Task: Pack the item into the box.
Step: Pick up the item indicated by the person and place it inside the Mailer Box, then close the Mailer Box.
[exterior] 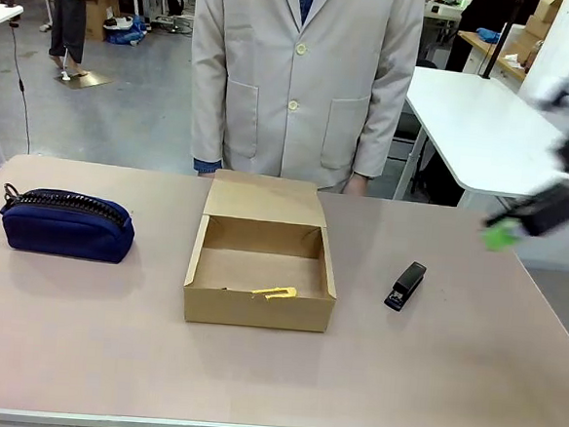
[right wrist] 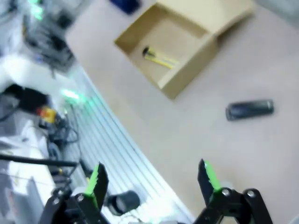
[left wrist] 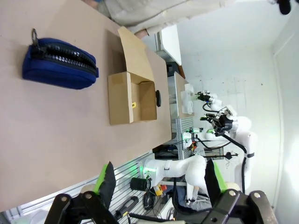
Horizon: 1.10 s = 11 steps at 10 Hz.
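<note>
Left jaws: left gripper (left wrist: 159,169) spread wide, nothing between the green pads; bottom of its wrist view.
Right jaws: right gripper (right wrist: 152,171) released and empty; motion-blurred at the right edge of the front view.
Item: small yellow utility knife with black parts (exterior: 275,293) lying flat on the box floor, close to the near wall.
Box: shallow brown cardboard box (exterior: 258,311), flap lid open, frame centre.
Stapler: black stapler (exterior: 405,286) right of the box, apart.
Pouch: navy blue zip pouch (exterior: 66,224) at left, well apart.
Person: person (exterior: 304,78) in a light coat, top centre.

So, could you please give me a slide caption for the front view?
Yellow utility knife lies in the open box; right tool, blurred, hangs at picture right.
</note>
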Tool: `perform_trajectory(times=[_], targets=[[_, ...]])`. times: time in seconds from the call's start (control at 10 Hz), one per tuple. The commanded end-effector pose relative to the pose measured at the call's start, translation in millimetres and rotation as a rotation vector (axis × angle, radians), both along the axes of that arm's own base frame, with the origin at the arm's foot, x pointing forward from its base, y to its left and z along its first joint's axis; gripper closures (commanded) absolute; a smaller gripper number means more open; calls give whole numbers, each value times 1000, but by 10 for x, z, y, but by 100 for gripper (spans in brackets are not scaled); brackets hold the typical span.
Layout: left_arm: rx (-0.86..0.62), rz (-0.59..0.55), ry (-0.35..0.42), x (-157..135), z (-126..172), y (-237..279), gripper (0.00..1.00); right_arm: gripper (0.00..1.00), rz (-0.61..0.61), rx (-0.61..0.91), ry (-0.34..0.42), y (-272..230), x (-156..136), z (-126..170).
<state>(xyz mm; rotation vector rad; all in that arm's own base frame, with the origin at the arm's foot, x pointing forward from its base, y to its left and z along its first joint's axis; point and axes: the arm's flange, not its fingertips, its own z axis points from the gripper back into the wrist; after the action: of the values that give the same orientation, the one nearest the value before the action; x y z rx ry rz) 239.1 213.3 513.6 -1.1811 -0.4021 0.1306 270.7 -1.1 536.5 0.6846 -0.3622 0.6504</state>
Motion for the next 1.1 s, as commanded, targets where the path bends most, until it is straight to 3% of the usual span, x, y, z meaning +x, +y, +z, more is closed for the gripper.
perform_trajectory(times=[0.0,0.2,0.3,0.4,1.0], targets=[[-13,-7,-27,8,26,-9,0,0,-361,391,34,-779,-217,-291],[-13,-7,-27,8,26,-9,0,0,-443,571,109,-1124,-274,-600],[-13,-7,-27,8,26,-9,0,0,-467,530,129,-1087,-238,-648],[-13,-7,-27,8,26,-9,0,0,-330,377,105,-1396,-310,-272],[-13,-7,-27,8,26,-9,0,0,-330,377,105,-1396,-310,-272]])
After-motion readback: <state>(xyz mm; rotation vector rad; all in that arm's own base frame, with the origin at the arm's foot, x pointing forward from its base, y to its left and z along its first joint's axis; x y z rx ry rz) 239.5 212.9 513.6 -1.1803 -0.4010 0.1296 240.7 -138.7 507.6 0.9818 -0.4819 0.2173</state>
